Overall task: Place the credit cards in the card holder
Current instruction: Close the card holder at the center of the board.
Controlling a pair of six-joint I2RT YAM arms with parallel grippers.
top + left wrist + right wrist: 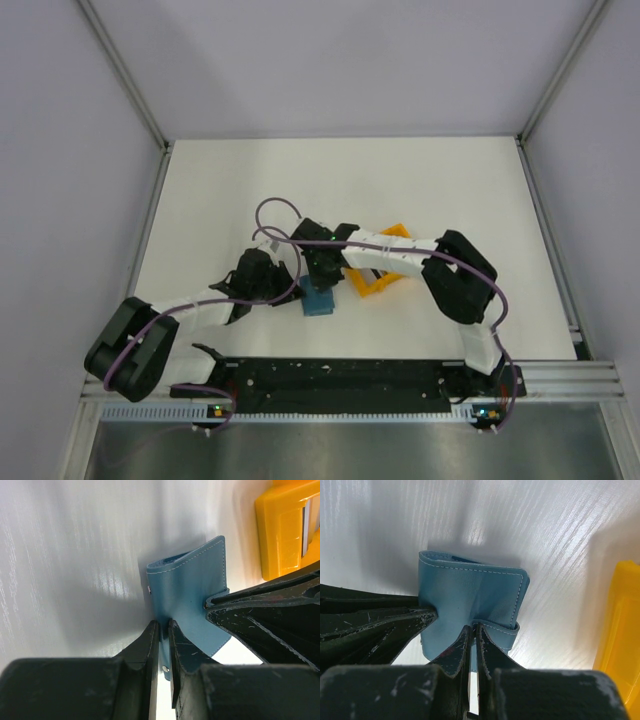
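Observation:
The teal-blue card holder (320, 300) stands on the white table between my two grippers. In the left wrist view the left gripper (163, 627) is shut on the card holder's (190, 585) left edge, near a metal snap. In the right wrist view the right gripper (474, 628) is shut on the stitched strap of the card holder (470, 590), with the left gripper's fingers (395, 622) touching its left side. A thin pale edge that may be one of the credit cards (306, 527) stands in the yellow rack; no other cards show.
The yellow-orange open-frame rack (380, 275) stands just right of the card holder, under the right arm, and shows at the edge of both wrist views (285, 530) (620, 630). Grey walls and metal rails enclose the white table (400, 190).

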